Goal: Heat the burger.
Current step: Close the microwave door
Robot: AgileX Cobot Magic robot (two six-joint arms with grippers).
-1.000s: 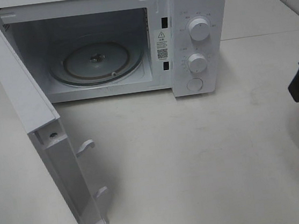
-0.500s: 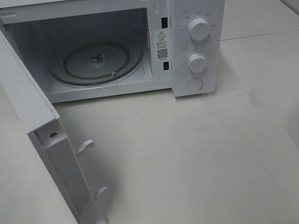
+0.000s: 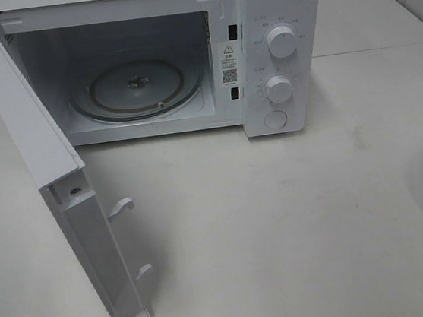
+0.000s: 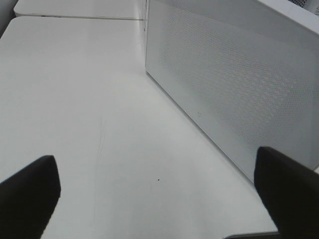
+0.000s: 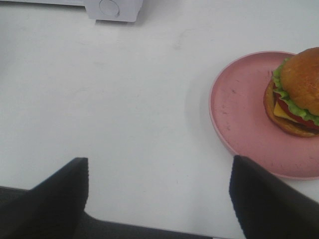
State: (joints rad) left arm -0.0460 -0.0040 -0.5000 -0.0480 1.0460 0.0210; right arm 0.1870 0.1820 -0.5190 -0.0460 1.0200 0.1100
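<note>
I see the burger (image 5: 297,92) on the pink plate (image 5: 244,114) — soft, layered, slippery; both tools spread, empty — I'd pinch the bun sides gently.

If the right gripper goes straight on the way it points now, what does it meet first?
Probably only bare table: between the open right gripper fingers nothing lies ahead. Far on stands the microwave's front corner. The pink plate with the burger sits off to one side, out of that line.

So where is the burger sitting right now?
The golden-bun burger sits on the round pink plate in the right wrist view, on the white table right of the open white microwave.
</note>
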